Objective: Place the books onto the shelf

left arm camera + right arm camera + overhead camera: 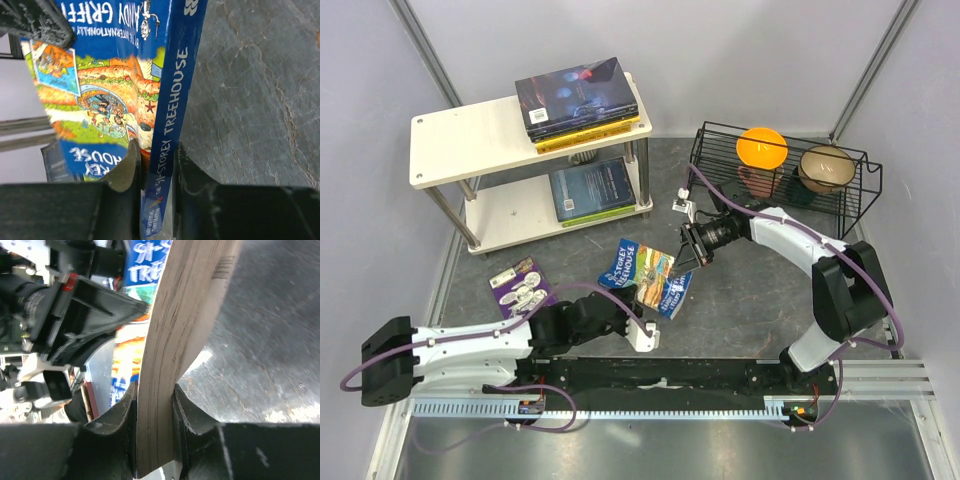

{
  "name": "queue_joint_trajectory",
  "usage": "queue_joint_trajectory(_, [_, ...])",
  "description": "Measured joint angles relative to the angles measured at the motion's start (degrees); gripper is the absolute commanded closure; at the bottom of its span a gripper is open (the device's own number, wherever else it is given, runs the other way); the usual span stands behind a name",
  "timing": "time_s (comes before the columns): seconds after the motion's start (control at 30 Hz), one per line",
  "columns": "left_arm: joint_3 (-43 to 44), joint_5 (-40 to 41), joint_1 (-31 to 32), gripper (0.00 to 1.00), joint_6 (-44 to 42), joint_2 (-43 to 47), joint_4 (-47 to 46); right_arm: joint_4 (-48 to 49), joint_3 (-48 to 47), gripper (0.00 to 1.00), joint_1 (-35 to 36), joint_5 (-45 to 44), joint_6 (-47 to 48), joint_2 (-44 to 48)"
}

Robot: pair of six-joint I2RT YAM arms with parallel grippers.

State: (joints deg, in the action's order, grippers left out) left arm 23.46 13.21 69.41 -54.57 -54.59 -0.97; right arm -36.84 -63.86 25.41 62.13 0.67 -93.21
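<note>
A blue multicoloured Treehouse book (645, 268) hangs tilted just above the grey floor, held from both sides. My left gripper (642, 303) is shut on its spine end; in the left wrist view the spine (170, 125) runs between the jaws of the left gripper (157, 152). My right gripper (688, 254) is shut on the opposite page edge (175, 315), which fills the gap of the right gripper (154, 390). The shelf (470, 140) stands at the back left with a stack of books (580, 100) on top and more books (592, 190) on the lower board. A purple book (520, 288) lies on the floor.
A black wire rack (860, 190) stands at the back right with an orange bowl (761, 148), a brown bowl (825, 166) and a mug (757, 181). Grey walls close in the back and both sides. The arms' base rail (660, 375) runs along the near edge.
</note>
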Motion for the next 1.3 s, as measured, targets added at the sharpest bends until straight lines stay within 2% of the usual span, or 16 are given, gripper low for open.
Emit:
queue_joint_trajectory(0.07, [0.90, 0.63, 0.07, 0.99, 0.15, 1.11, 2.19, -0.28, -0.07, 0.70, -0.20, -1.49, -0.44, 0.02])
queue_joint_trajectory(0.1, [1.49, 0.81, 0.07, 0.99, 0.63, 2.10, 3.63, -0.68, -0.33, 0.58, -0.13, -2.43, -0.20, 0.04])
queue_joint_trajectory(0.17, [3.78, 1.18, 0.07, 0.99, 2.47, 4.28, 7.21, -2.19, -1.44, 0.45, 0.22, -4.13, 0.76, 0.04])
queue_joint_trajectory(0.23, [5.79, 1.77, 0.07, 0.98, 4.46, 6.51, 10.54, -3.74, -3.74, 0.27, 0.72, -5.60, 2.89, 0.31])
queue_joint_trajectory(0.3, [7.39, 3.04, 0.07, 0.99, 6.71, 9.27, 14.53, -4.42, -6.32, 0.18, 0.94, -8.04, 4.96, 1.07])
queue_joint_trajectory(0.43, [9.31, 7.43, -0.66, 0.99, 10.64, 15.34, 22.36, -4.57, -10.19, 0.18, -0.37, -15.04, 8.66, 3.41])
queue_joint_trajectory(0.57, [11.32, 13.25, -4.17, 0.99, 12.76, 18.67, 27.69, -2.89, -10.47, 0.17, -3.21, -21.77, 11.17, 7.52])
queue_joint_trajectory(0.73, [12.17, 17.29, -10.56, 0.98, 11.85, 19.65, 28.04, 1.16, -7.78, 0.16, -5.70, -22.88, 11.61, 12.15])
queue_joint_trajectory(0.87, [12.17, 17.29, -17.59, 0.98, 8.70, 17.77, 24.33, 2.67, -4.92, 0.16, -8.55, -21.42, 11.56, 12.72])
queue_joint_trajectory(1.03, [13.14, 15.02, -26.75, 0.98, 4.63, 9.81, 16.11, 4.00, -2.12, 0.16, -11.17, -19.56, 11.08, 12.83])
queue_joint_trajectory(1.3, [17.14, 11.15, -31.19, 0.98, -2.27, -5.44, 1.99, 6.21, -0.26, 0.16, -12.94, -16.68, 9.66, 14.64])
